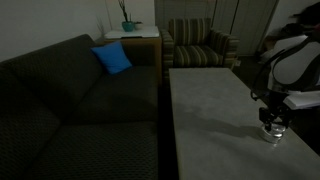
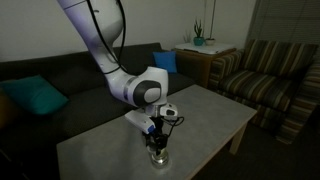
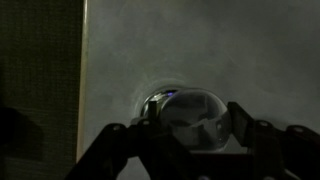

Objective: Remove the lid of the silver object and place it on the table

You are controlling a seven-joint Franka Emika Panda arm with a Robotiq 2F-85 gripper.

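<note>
The silver object (image 1: 271, 136) (image 2: 158, 154) is a small shiny round container. It stands on the pale grey table (image 1: 210, 100) (image 2: 100, 145) near a long edge. My gripper (image 1: 272, 127) (image 2: 158, 141) (image 3: 192, 125) reaches straight down over it. In the wrist view the lid (image 3: 192, 115) is a shiny round top between my fingers (image 3: 240, 124), which press on its two sides. The gripper is shut on the lid. The container's body under the lid is mostly hidden, and the lid looks lifted off it.
A dark sofa (image 1: 70, 100) (image 2: 60, 80) with blue cushions (image 1: 112, 58) runs along the table. A striped armchair (image 1: 200, 45) (image 2: 270, 75) and a wooden side table with a plant (image 1: 130, 35) stand at the far end. The table's edge (image 3: 83, 90) lies left of the lid.
</note>
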